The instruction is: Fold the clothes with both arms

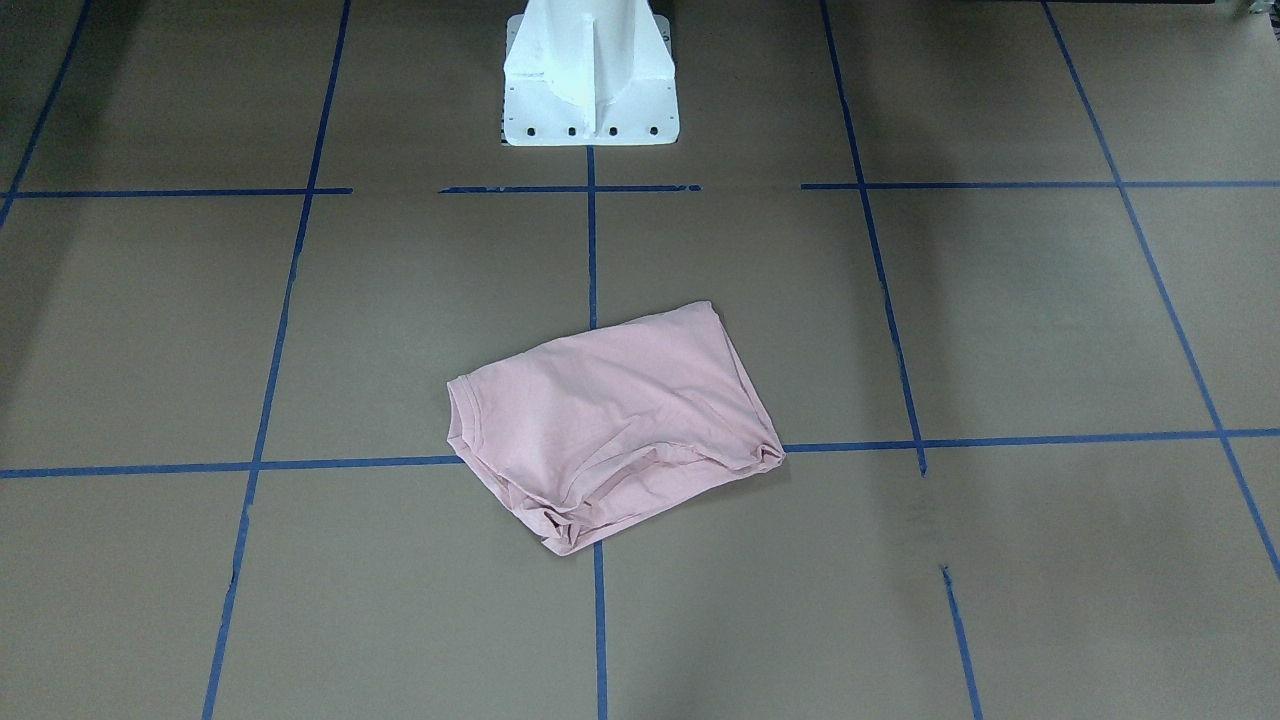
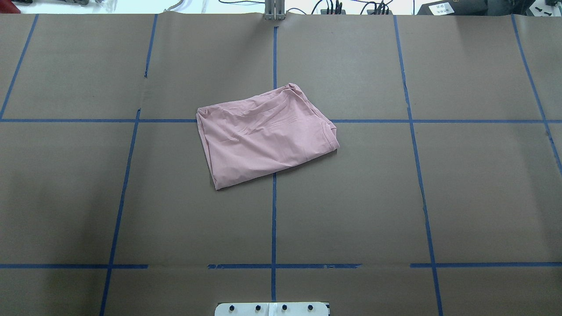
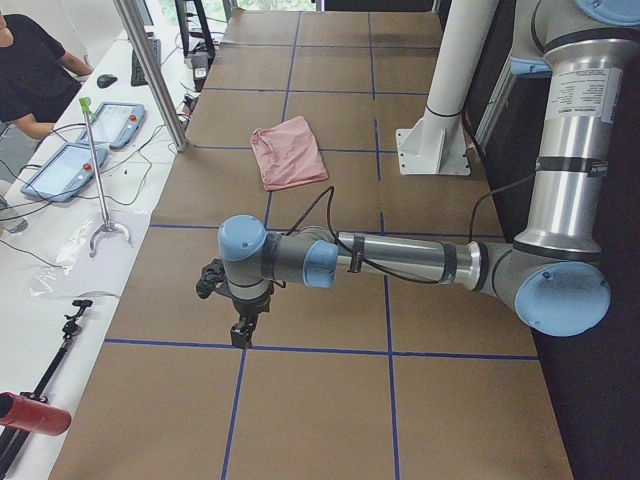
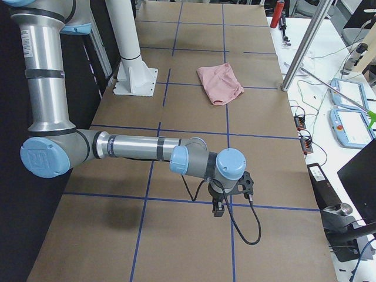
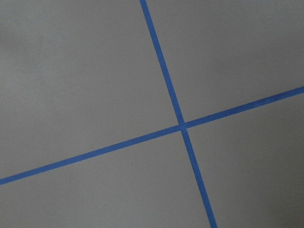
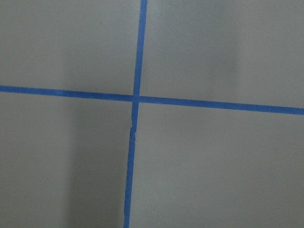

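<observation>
Lying folded, T-shirt, far from left gripper

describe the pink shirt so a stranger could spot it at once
Take the brown table gridded with blue tape and find the white pedestal at its robot-side edge. Straight out from it along the centre tape line lies the shirt, folded into a rough, skewed rectangle. It is the only pink cloth on the table.

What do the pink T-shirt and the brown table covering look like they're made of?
Pink T-shirt: soft matte knit, probably cotton jersey; it lies in limp wrinkles and folds. Table covering: apparently brown kraft paper, matte, with sheet edges showing where the blue tape lines break.
</observation>
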You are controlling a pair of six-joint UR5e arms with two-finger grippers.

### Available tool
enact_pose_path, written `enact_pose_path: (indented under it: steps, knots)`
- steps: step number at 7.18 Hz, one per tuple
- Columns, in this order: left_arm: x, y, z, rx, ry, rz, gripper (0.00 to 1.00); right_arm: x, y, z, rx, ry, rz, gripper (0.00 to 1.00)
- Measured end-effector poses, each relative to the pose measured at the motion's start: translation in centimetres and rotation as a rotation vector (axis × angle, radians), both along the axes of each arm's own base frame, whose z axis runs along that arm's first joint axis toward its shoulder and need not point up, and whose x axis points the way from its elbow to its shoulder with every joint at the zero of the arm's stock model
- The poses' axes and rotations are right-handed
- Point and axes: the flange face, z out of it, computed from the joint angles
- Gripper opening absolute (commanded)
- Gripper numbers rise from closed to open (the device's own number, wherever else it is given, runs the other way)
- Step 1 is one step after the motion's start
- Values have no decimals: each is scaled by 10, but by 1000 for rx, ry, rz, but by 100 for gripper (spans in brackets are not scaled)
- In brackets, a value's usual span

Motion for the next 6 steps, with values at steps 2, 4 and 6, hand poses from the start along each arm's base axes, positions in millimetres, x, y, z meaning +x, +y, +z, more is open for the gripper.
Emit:
enact_pose_path:
  steps: [2, 4, 6]
  knots:
    - [0, 1, 2, -6, 0, 1, 100, -1, -6, -4, 11, 2, 58, 100]
    - [0, 2, 3, -12, 1, -1, 100, -8, -10, -20, 8, 0, 88, 100]
    - [0, 3, 5, -44, 5, -35, 100, -15, -11, -23, 3, 1, 86, 100]
